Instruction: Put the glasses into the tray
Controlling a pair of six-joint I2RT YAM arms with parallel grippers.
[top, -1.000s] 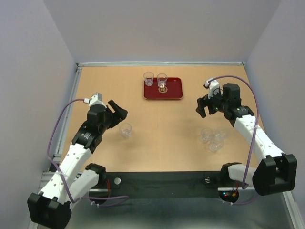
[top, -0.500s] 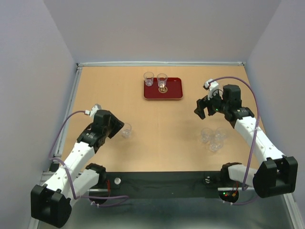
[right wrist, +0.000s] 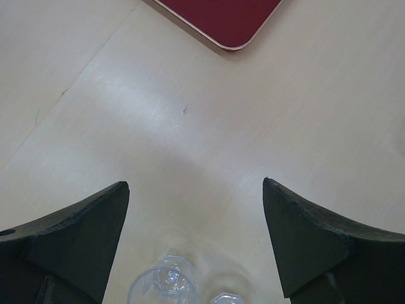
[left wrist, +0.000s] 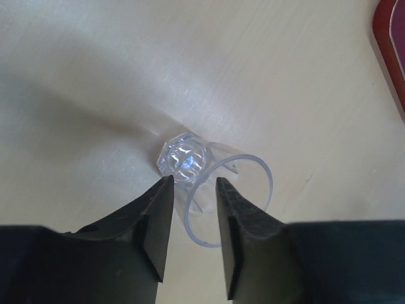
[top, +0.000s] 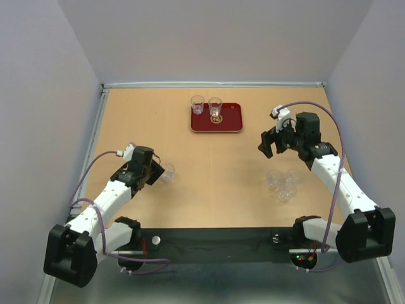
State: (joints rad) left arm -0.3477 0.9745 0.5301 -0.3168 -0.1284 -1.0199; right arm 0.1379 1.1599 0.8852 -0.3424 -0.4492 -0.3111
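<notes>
Change: the left end effector [left wrist: 193,183] has dropped onto the lone small clear tumbler [left wrist: 183,158] at the left of the wooden counter [top: 215,164]. A pickup looks imminent.
Left grip: fingers narrowly apart with the tumbler's near wall between them. It is not clamped yet.
Right end effector [right wrist: 195,183]: wide open and empty.
Tray: the flat dark-red tray [top: 235,119] sits upper centre with 2 tumblers [top: 215,106] aboard.
Hard to read: the 3 clear tumblers [top: 283,183] at lower right overlap, and their outlines are faint.

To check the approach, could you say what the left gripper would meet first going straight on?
The left gripper would meet the lone glass, whose wall looks to lie between its fingers.
</notes>
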